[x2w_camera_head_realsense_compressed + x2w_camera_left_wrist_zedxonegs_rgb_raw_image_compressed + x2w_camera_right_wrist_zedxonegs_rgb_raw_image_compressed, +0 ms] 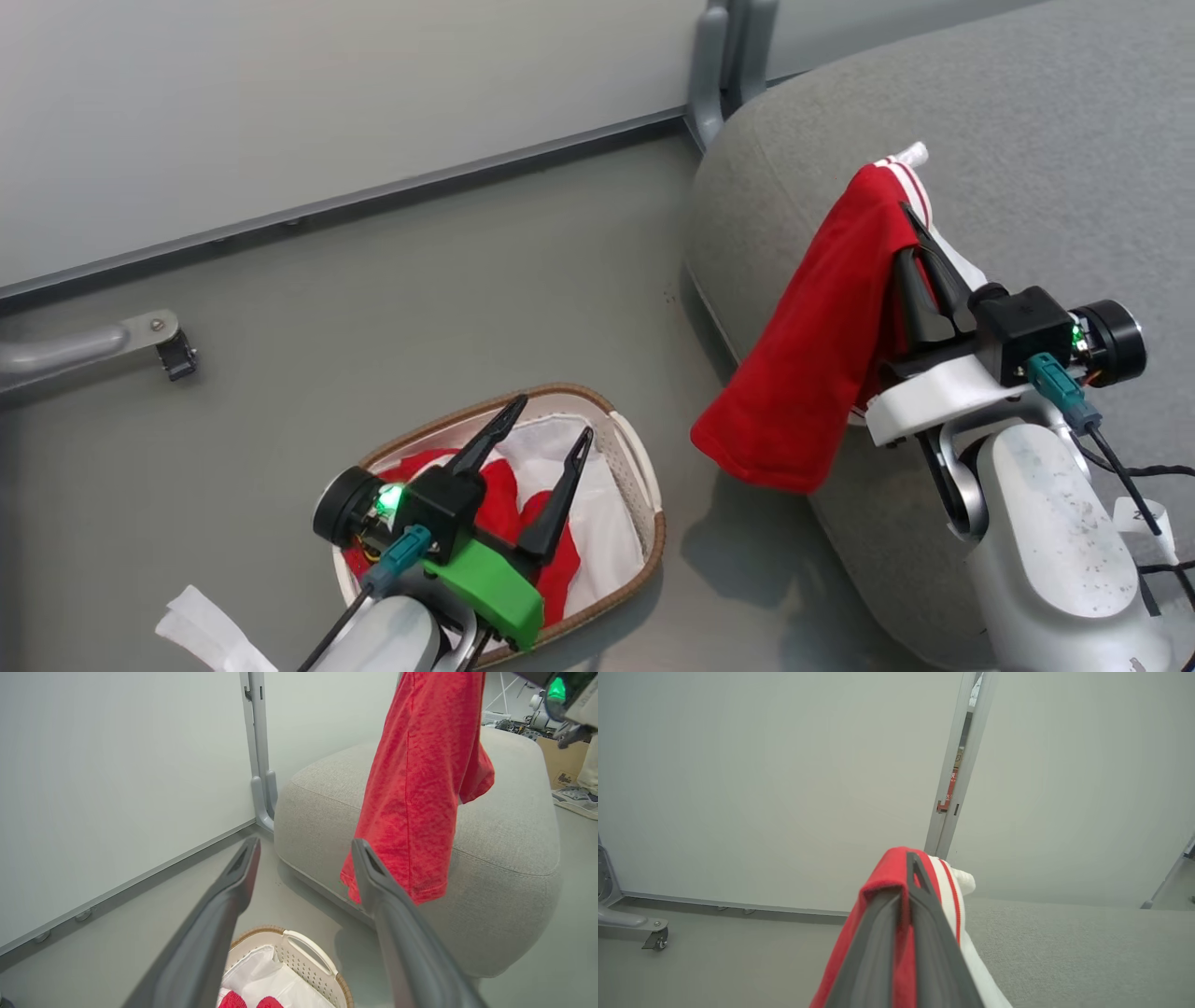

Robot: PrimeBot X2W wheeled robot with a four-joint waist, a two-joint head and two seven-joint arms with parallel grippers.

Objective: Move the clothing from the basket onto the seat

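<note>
Operator: Left gripper (553,418) is closest to the head camera on my screen, at lower left. Its fingers are spread wide with nothing between them, and it hangs over the basket (660,541).

Checker: Contents of the basket?

Operator: One red garment (502,509), bunched on the white liner (602,537) and partly behind the left fingers. I can't tell whether the fingers touch it. Basket stands on the grey floor (420,308), just beside the sofa (1027,140).

Checker: Right side?

Operator: Right gripper (910,233) is pinched together on the second red garment (822,345), with cloth caught between the two fingers near its white-banded end. I note thin red stripes on the white band by the fingertips.

Checker: Where is that one relative to the sofa?

Operator: Lifted, over the sofa's rounded left edge. Most of the cloth drapes off the fingers on the basket side, and the lower hem hangs past the sofa edge above the floor. I can't say whether it touches the upholstery.

Checker: Background?

Operator: Pale wall panel (280,93), with a grey upright post (709,65) by the sofa's far corner.
</note>
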